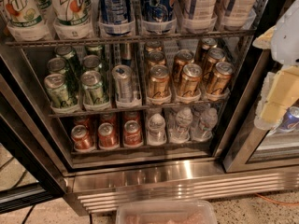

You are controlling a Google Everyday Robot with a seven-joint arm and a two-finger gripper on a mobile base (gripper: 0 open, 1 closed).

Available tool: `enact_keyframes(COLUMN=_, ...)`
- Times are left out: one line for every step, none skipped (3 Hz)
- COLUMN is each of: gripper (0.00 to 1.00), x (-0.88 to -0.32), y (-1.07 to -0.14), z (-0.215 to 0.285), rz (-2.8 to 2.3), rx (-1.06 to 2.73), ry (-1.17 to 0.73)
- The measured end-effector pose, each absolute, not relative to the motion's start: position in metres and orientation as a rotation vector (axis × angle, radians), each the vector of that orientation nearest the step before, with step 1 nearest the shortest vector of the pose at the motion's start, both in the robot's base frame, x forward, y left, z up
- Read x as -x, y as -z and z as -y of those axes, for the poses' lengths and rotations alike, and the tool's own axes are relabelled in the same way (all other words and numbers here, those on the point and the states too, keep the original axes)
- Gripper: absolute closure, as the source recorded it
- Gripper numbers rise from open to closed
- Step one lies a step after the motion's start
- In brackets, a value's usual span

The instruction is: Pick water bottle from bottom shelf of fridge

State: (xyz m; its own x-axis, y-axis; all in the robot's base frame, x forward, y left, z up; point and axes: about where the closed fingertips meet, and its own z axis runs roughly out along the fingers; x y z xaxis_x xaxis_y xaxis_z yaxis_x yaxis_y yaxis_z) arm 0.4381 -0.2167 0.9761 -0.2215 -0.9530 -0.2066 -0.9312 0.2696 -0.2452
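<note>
The fridge (163,178) stands open in front of the camera, with a steel frame and a ribbed base panel. On the right half of its bottom shelf (140,149) stand three small clear water bottles with pale caps (156,128) (181,123) (206,122). Red soda cans (107,135) fill the left half of that shelf. My gripper (276,99), white and pale yellow, hangs at the right edge of the view. It is outside the fridge, in front of the right door frame, above and to the right of the bottles, touching nothing.
Gold cans (188,80), green cans (74,85) and a silver can (123,82) fill the middle rack, with tall bottles (70,8) above. The dark open door edge (28,143) runs down the left. A clear plastic bin (166,211) sits on the floor below.
</note>
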Motion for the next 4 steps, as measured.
enact_keyframes(gripper=0.00, x=-0.438, y=-0.976, z=0.217, rz=-2.232, rx=1.725, ry=0.098)
enact_keyframes(gripper=0.00, x=-0.430, y=-0.951, z=0.215, rz=-2.226, rx=1.705, ry=0.075)
enact_keyframes(gripper=0.00, x=-0.411, y=-0.901, z=0.208, rz=-2.187, rx=1.683, ry=0.018)
enact_keyframes(gripper=0.00, x=-0.393, y=-0.844, z=0.198, rz=-2.132, rx=1.699, ry=-0.039)
